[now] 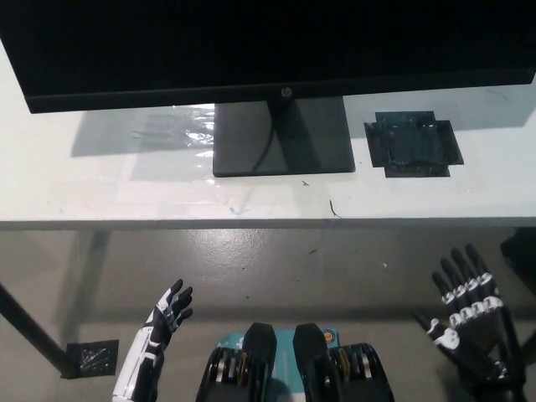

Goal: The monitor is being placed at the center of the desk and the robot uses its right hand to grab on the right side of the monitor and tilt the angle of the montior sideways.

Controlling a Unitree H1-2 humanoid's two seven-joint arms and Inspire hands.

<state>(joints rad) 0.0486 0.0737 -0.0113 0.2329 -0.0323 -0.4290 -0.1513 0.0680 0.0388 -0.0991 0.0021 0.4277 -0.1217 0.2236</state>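
The black monitor (251, 46) spans the top of the head view, standing on its dark square base (283, 136) on the white desk (100, 188). My black right hand (469, 322) hovers low at the bottom right, below the desk's front edge, open with fingers spread and holding nothing. It is well clear of the monitor's right side. My white left hand (167, 314) rests open at the lower left, also below the desk edge.
A dark taped patch (413, 144) lies on the desk right of the base. A black desk leg (33, 335) slants at the lower left, with a small dark square (90, 356) on the grey floor beside it.
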